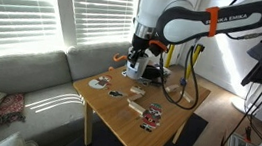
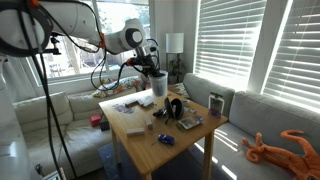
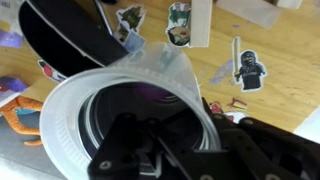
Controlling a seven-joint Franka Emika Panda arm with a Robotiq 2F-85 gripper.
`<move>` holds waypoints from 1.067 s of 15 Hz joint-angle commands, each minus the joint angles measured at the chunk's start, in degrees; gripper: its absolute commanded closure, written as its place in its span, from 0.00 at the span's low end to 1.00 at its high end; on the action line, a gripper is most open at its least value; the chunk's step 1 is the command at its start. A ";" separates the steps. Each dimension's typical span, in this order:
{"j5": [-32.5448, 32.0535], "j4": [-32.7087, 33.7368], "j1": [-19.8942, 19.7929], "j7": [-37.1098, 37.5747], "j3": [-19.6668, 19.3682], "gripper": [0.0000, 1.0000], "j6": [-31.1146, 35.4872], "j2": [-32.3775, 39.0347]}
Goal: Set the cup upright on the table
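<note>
The cup point(image 3: 160, 65) is a pale translucent tumbler that fills the wrist view. Its wide rim faces the camera and its base points down toward the wooden table point(image 3: 280, 60). My gripper point(image 3: 195, 135) is shut on the cup's rim, with one finger inside and one outside the wall. In both exterior views the gripper point(image 1: 139, 54) point(image 2: 154, 70) hangs over the far part of the table point(image 1: 130, 123) point(image 2: 150, 150) with the cup point(image 1: 134, 69) point(image 2: 158, 88) below it. I cannot tell whether the cup's base touches the tabletop.
A dark open case point(image 3: 65, 40) lies just beyond the cup. Small picture cards point(image 3: 180, 25) and a flat toy figure point(image 3: 250, 68) lie around it. Black objects point(image 1: 157, 74) and cables sit beside the gripper. A sofa point(image 1: 29, 86) borders the table.
</note>
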 commanded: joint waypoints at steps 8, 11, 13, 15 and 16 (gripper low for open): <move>-0.21 22.29 6.78 -6.90 -2.43 0.99 -4.14 18.54; -0.17 22.52 7.87 -6.35 -3.21 0.99 -5.08 18.88; -0.22 22.33 8.24 -5.58 -3.68 0.68 -5.86 18.57; -0.73 22.48 8.76 -5.03 -3.82 0.56 -6.30 17.72; -1.05 22.67 9.19 -4.94 -3.76 0.48 -6.07 17.00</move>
